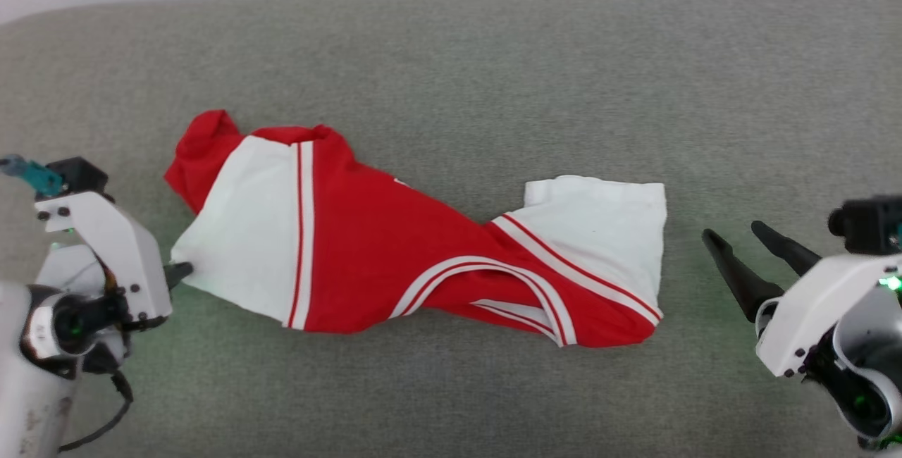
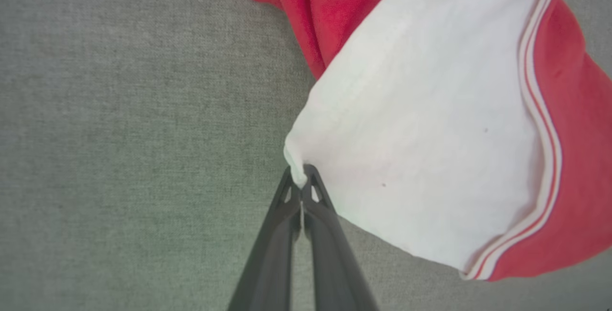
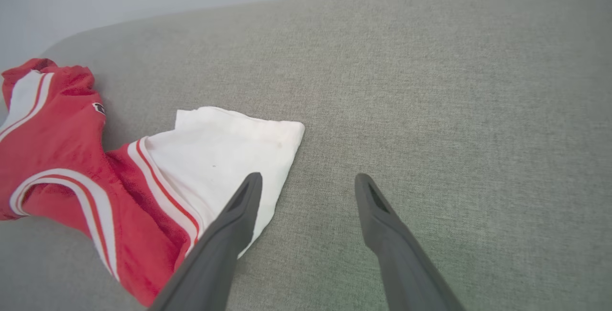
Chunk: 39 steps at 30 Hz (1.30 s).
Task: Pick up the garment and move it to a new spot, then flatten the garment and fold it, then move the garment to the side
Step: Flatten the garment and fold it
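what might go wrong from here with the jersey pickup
1. The left claw pinches only a corner tip of the jersey, on its white sleeve, so the cloth may slip out on lifting.
2. The right claw is open and off the other sleeve; a one-sided lift may well twist the bunched jersey further.

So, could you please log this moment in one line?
left tool shut on jersey shirt sleeve corner | right tool open, apart from shirt | shirt crumpled on grey fabric surface
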Available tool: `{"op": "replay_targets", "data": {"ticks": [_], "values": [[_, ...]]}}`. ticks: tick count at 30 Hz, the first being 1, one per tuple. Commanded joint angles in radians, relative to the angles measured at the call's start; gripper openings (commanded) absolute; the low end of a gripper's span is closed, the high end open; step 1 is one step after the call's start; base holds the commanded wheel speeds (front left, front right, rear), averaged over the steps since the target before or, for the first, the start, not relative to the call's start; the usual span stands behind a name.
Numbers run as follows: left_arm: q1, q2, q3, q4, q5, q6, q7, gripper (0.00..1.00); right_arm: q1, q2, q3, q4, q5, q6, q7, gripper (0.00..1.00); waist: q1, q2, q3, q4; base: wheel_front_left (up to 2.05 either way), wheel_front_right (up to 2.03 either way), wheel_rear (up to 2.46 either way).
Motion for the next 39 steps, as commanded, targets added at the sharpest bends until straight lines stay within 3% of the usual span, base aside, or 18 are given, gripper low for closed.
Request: {"op": "replay_targets", "data": {"ticks": [1,8,24,25,32,39], "values": [[0.009,-0.005,-0.002,-0.011,0.0,0.007,0.001,0.0,-0.024,-0.012,0.008,0.006,0.003,-0.001,0.029,1.0,0.0,0.0,0.007,0.018,0.0,0.0,0.0],[-0.01,-0.053,-0.03,-0.035,0.002,-0.004,-0.015,0.0,-0.137,-0.054,0.055,0.097,0.026,0.0,0.158,1.0,0.0,0.0,0.031,0.068,0.0,0.0,0.0],[-0.073,-0.121,-0.082,0.044,0.01,-0.054,-0.04,0.0,-0.304,-0.043,0.135,0.403,-0.009,-0.001,0.331,0.99,0.0,0.0,0.058,0.133,0.0,0.0,0.0],[-0.077,-0.124,-0.082,0.049,0.009,-0.057,-0.043,0.0,-0.309,-0.042,0.135,0.429,-0.017,-0.001,0.345,0.0,0.0,0.0,0.059,0.133,0.0,0.0,0.0],[-0.098,-0.13,-0.087,0.087,0.009,-0.075,-0.055,0.0,-0.366,-0.03,0.124,0.526,-0.021,-0.001,0.383,0.0,0.0,0.0,0.061,0.128,0.0,0.0,0.0],[-0.139,-0.119,-0.078,0.107,0.001,-0.084,-0.049,0.0,-0.448,-0.034,0.088,0.523,0.051,-0.001,0.405,0.0,0.0,0.0,0.039,0.112,0.0,0.0,0.0]]}}
